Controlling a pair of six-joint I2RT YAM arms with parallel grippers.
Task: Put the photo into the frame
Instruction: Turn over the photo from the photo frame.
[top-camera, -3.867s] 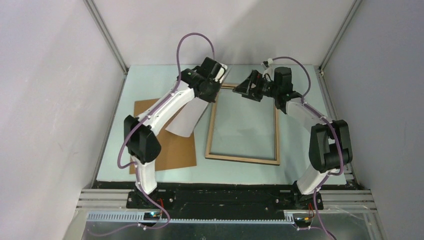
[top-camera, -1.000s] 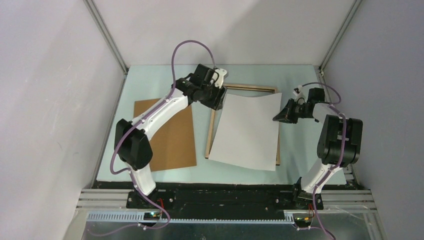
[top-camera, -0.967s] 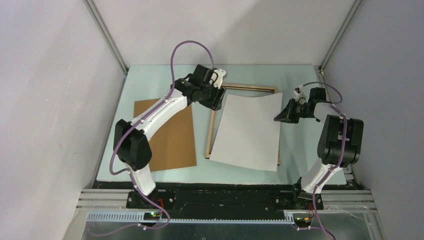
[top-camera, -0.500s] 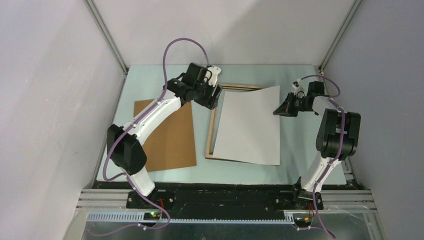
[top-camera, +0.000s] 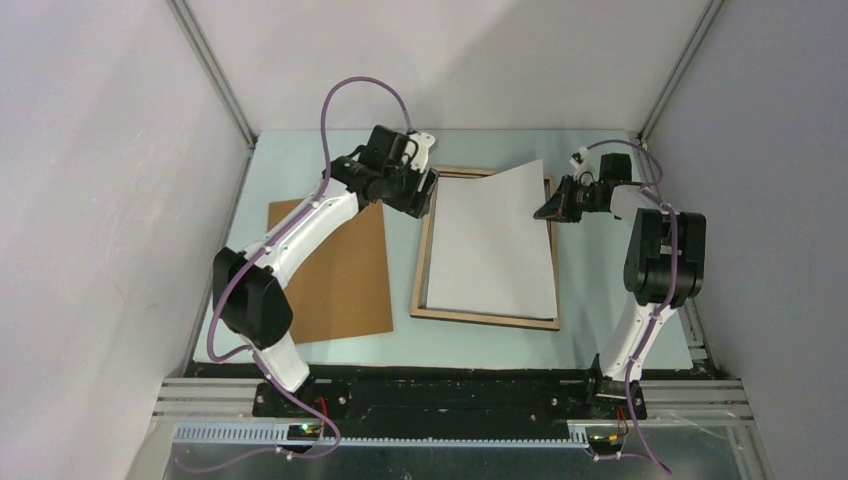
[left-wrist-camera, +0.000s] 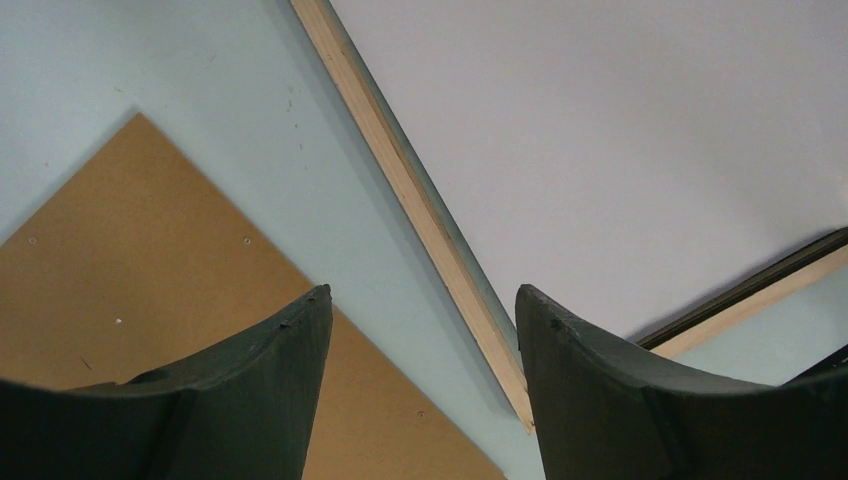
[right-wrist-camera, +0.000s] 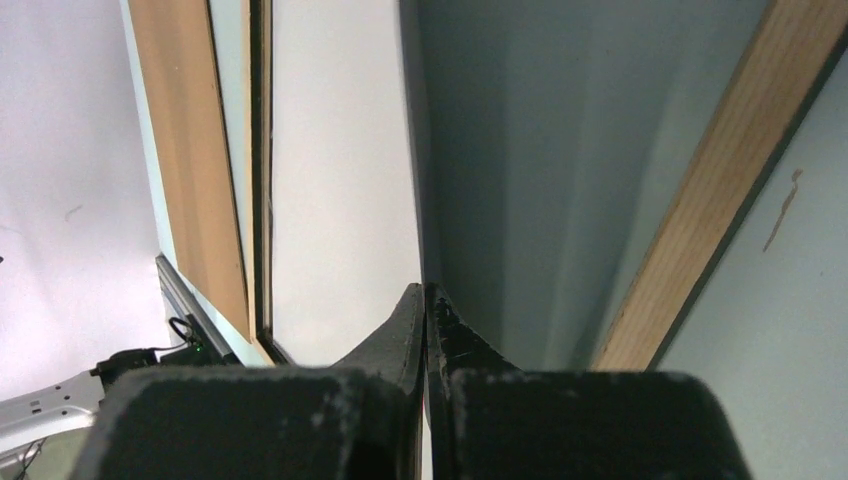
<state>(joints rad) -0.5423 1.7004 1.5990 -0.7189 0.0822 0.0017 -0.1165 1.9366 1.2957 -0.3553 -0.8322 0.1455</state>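
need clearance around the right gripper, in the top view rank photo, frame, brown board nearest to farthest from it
1. photo: its far right edge is pinched in the shut right gripper.
2. frame: lies under the photo, with its right rail close by the gripper.
3. brown board: flat on the left, beyond the frame.

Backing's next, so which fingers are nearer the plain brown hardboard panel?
Left. Left fingers hover past the panel's far right corner; right fingers pinch the white-backed photo across the light-wood frame.
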